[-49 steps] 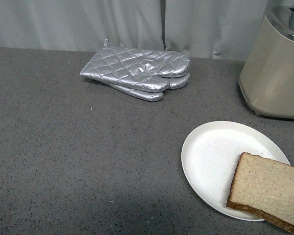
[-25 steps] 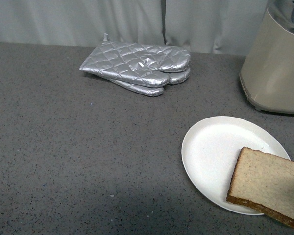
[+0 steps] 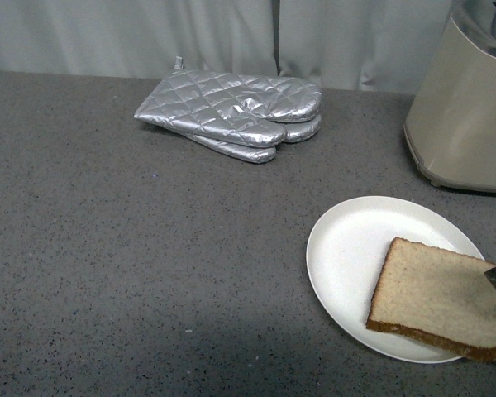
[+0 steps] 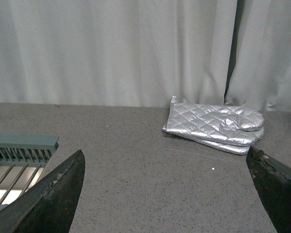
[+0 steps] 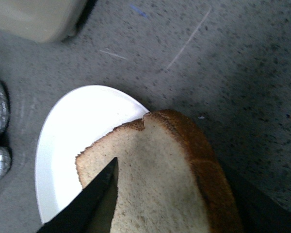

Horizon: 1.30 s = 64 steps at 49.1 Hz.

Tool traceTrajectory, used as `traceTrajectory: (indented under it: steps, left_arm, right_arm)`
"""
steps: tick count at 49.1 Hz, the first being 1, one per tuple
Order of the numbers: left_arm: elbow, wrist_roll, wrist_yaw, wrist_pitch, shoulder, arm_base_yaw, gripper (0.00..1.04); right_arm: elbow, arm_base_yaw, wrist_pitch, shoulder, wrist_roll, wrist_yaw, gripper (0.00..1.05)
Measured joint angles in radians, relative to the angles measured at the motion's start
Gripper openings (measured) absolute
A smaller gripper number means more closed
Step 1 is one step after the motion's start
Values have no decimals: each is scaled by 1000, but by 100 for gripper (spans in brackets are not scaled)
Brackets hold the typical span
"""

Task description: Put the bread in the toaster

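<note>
The bread (image 3: 434, 294) lay on a white plate (image 3: 347, 248) at the near right of the counter (image 3: 132, 265). Its right end reached past the plate's rim and its dark crust faced the robot. In the front view a dark tip of the right claw showed at the frame's right edge, over that end of the slice.

In the right wrist view the right claw (image 5: 167, 167) stood apart. One finger (image 5: 94, 201) sat over the pale face of the bread and the other lay just beyond the rounded crust. Whether either finger pressed on the slice could not be told.

The toaster (image 3: 463, 116) stood behind the plate at the far right, apart from it and partly cut off by the frame. A pair of silver quilted mitts (image 3: 231, 116) lay stacked near the back of the counter, well to the left of the toaster, in front of a pale curtain (image 3: 149, 33).

The left claw (image 4: 165, 153) was wide apart and held nothing. It hung above bare counter with the mitts farther off ahead of it. A grey slatted rack (image 4: 19, 145) showed at the edge of the left wrist view, beside one finger.
</note>
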Motion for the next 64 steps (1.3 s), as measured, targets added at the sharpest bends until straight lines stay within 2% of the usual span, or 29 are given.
traceTrajectory:
  steps: [10,14,17,26,33,41,53,64]
  left_arm:
    - [0,0,0,0,0,0,98]
    - [0,0,0,0,0,0,98]
    - [0,0,0,0,0,0,98]
    - [0,0,0,0,0,0,98]
    - [0,0,0,0,0,0,98]
    - [0,0,0,0,0,0,98]
    - [0,0,0,0,0,0,98]
    - [0,0,0,0,0,0,98]
  right_arm:
    - [35,-15,-99,-109,5,-7,24]
    - [57,-16,-169,-182,10,-9,9]
    - [83,-16,-223,-239,11,-16,3]
    - [279,-43,-425,-437,-21,-15,2]
    - [453,-95,-539,-491,-52,48,2]
    - [637,-167,-590,-462,-115,153,2]
    - [735,-256,-656,-385,-124,359,2]
    - [758,-289,-682,-259,-59,393,2]
